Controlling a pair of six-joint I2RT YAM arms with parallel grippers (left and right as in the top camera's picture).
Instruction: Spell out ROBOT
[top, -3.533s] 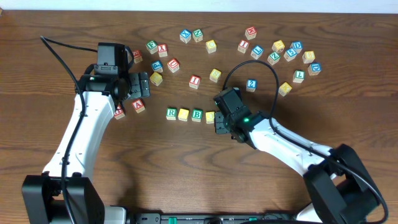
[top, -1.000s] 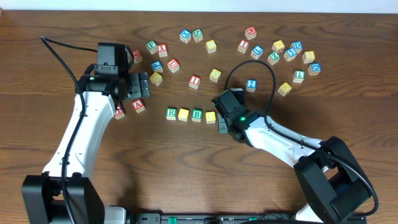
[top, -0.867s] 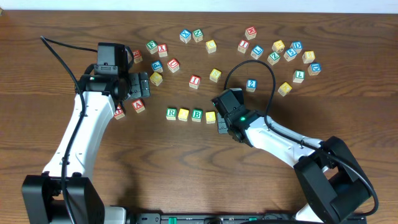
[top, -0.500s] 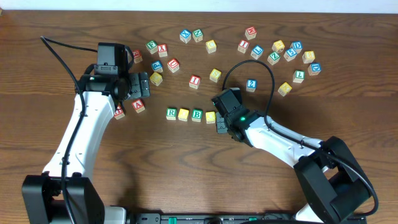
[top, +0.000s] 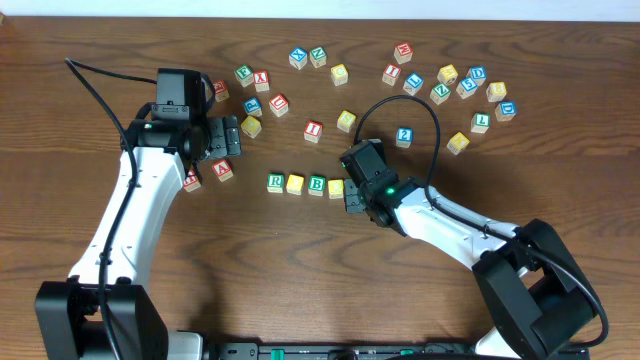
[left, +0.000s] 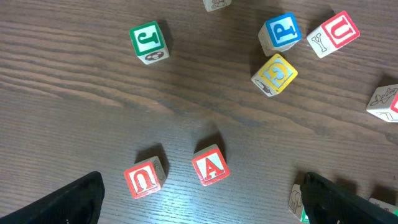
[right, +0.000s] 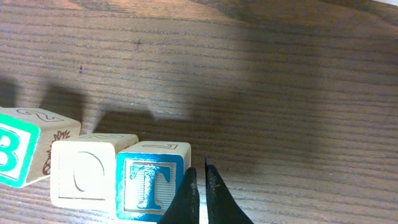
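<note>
You are on the last letter: the T cube (right: 151, 183) ends the row, touching the O cube (right: 84, 176) next to the B cube (right: 15, 152), and your right gripper (right: 202, 177), fingers pinched together on nothing, stands just beside it, so keep pushing it left to close up the row, while your left gripper (top: 228, 138) hangs wide open.

T cube (right: 152, 183) touching O cube (right: 84, 180); B cube (right: 12, 155) further left.

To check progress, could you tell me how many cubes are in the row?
5: R cube, first yellow cube, B cube, second yellow cube, T cube, hidden overhead, beside the right hand.
</note>
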